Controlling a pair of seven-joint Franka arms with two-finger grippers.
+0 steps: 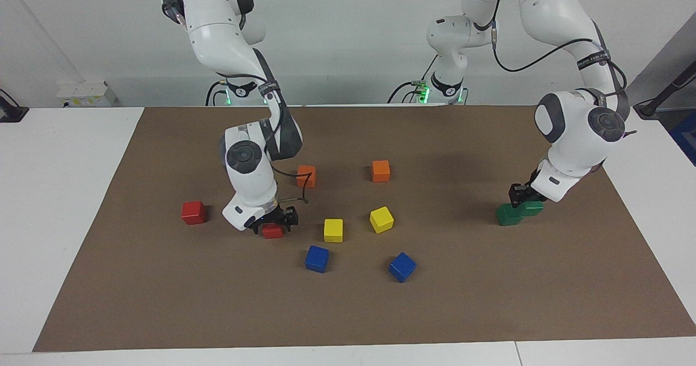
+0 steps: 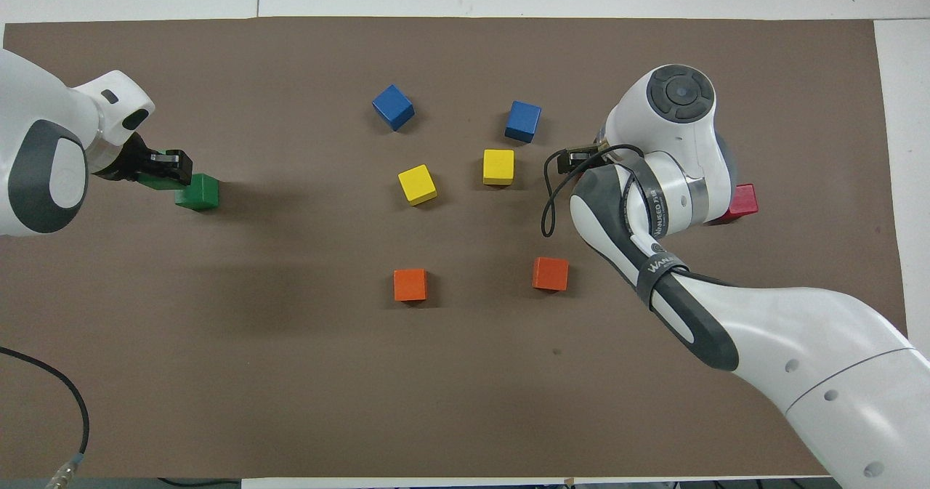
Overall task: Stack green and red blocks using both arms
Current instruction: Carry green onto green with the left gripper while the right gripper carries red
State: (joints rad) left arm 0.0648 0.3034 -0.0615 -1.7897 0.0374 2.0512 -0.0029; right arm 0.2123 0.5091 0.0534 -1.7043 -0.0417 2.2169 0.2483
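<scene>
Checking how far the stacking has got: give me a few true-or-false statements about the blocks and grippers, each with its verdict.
1. The orange blocks lie nearer to the robots than the yellow blocks. True.
2. One green block sits squarely on top of the other. False: the left gripper holds one green block off to the side of the other green block.
3. The right gripper is down at a red block. True.
4. The two red blocks touch. False: the second red block lies apart, toward the right arm's end of the table.
5. There are three blue blocks. False: only two blue blocks show.
</scene>
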